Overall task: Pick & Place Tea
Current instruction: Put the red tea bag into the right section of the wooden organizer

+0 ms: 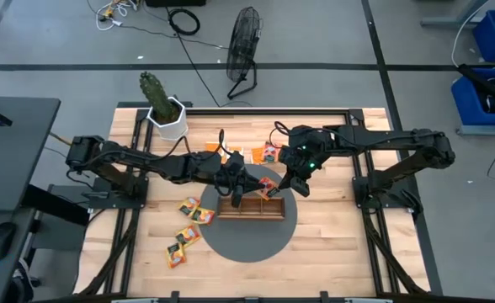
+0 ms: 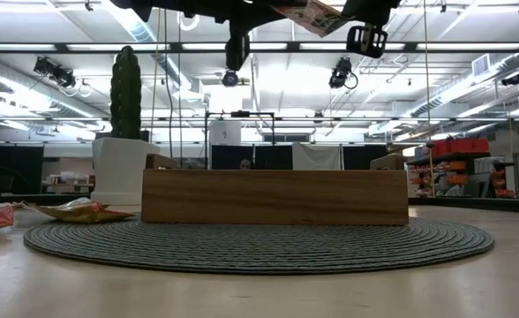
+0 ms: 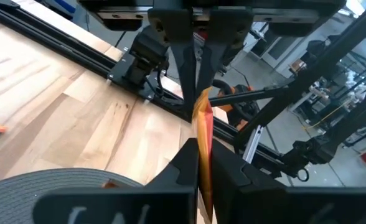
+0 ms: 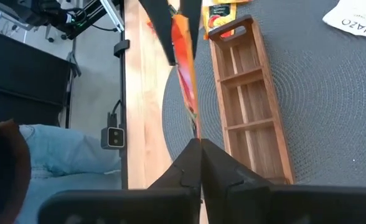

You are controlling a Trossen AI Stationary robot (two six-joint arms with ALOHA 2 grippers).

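One orange tea sachet [image 1: 268, 187] hangs in the air above the wooden compartment tray [image 1: 252, 209], which rests on a round grey mat [image 1: 252, 240]. My left gripper [image 3: 200, 158] and my right gripper [image 4: 200, 144] meet over the tray, and both are shut on this sachet. It shows edge-on in both wrist views. Several other sachets [image 1: 190, 225] lie flat on the table left of the mat. More orange ones [image 1: 260, 154] lie beyond the tray. Another sachet [image 4: 220, 14] lies at one end of the tray. My left gripper pinches one end of the orange sachet [image 3: 201, 146] between its two fingers, coming nearly level from the table's left. The sachet is held tilted, lifted clear of tray and mat. My right gripper pinches the opposite end [image 4: 192, 127] between its two fingers, slanting down from the table's right. The sachet stretches away from the fingertips [image 4: 186, 165] toward the other gripper.
A white pot with a cactus [image 1: 167, 118] stands at the table's far left. A white sachet [image 4: 357, 15] lies on the mat beside the tray. A person in jeans [image 4: 58, 149] sits by the table's edge. A fan [image 1: 246, 42] stands on the floor beyond the table.
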